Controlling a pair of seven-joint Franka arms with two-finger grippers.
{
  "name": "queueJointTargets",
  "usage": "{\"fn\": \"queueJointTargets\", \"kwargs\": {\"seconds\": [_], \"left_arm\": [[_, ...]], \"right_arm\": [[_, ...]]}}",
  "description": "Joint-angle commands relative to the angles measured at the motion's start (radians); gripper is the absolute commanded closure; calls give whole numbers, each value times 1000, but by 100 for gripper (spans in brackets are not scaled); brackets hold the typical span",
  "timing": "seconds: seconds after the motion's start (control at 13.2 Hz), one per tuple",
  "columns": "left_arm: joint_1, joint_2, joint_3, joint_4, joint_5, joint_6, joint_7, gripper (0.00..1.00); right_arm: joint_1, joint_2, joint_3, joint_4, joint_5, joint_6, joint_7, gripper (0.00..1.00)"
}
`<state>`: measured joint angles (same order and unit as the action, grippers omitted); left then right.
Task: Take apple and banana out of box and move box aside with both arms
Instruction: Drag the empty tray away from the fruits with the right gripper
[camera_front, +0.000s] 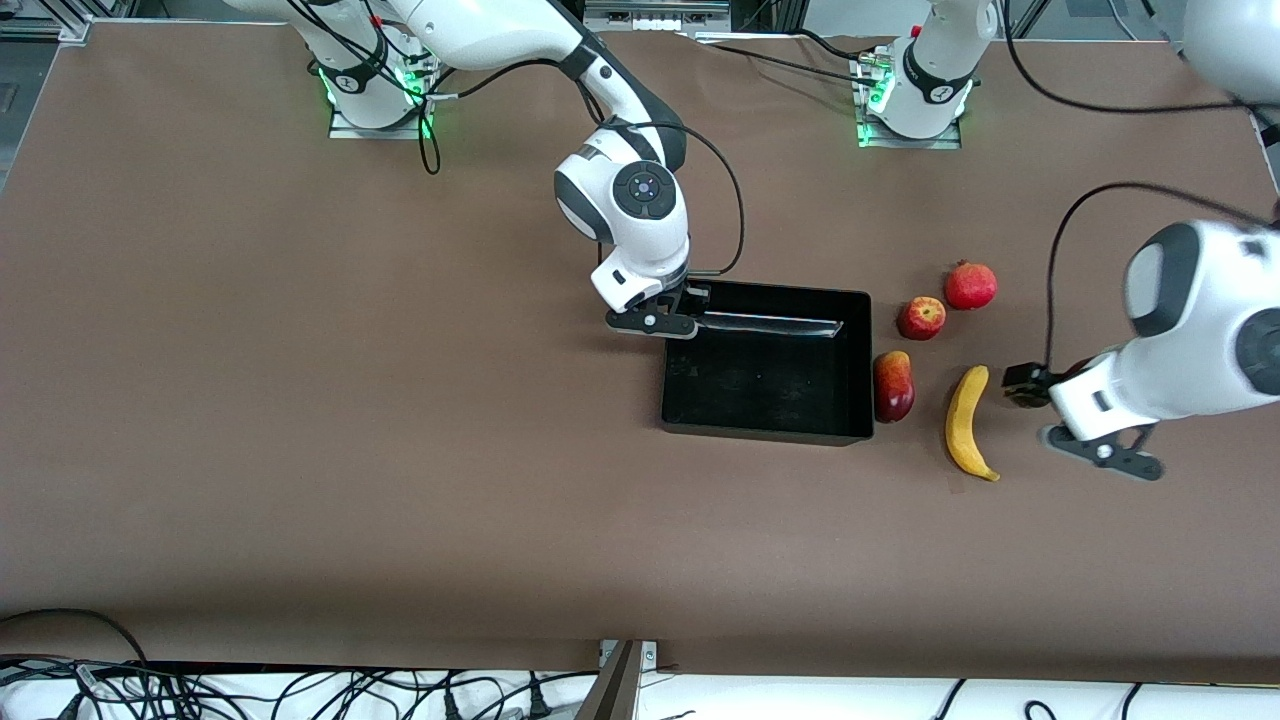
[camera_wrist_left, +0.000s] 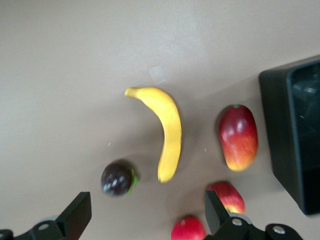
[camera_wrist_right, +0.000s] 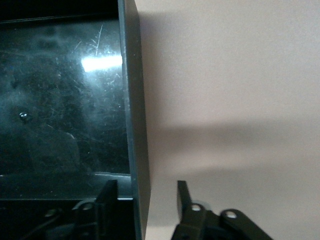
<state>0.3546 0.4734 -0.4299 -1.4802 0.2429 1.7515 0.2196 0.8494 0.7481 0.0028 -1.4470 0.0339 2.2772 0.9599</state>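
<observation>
Box (camera_front: 768, 430), shallow, black, glossy-walled

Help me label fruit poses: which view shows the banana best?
The left wrist view: the banana lies whole and large there, ahead of the open left pincer. The front view also shows it whole but small, beside the black tray. The right wrist view misses it.

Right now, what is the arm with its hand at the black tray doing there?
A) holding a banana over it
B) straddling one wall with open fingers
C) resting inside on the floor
B: the right gripper is open, one finger inside and one outside the wall of the black tray.
</observation>
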Motion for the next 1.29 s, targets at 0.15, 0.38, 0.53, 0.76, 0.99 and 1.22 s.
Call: {"fn": "queueJointTargets", "kwargs": {"seconds": [0.15,0.38,0.53,0.76,0.99,1.22], "left_arm": [[-80,-114,64,121,-42,-228,-46,0],[-315,-287,344,-14,-186,-210,-167,0],[-442,-370,488,-115,-191,-112,-177,0],[-459,-487,505,-314,-189,51,-213,0],[-450,-478,491,-307,-186,33,-210,0],[-450,-480,491,-286,-186,-4,-200,0]], "right_arm": [[-9,8,-21,31,-19,-13,-32,100],[-79,-80,-24,19,-2,-69,-197,100],[-172,-157,-24,14,1,-213,-393,100],[-342,-263,-27,-68,55,-292,-689,100],[-527,-351,-29,-218,72,-275,-935,100],[-640,-404,-84,-416,73,-140,-1105,100]]}}
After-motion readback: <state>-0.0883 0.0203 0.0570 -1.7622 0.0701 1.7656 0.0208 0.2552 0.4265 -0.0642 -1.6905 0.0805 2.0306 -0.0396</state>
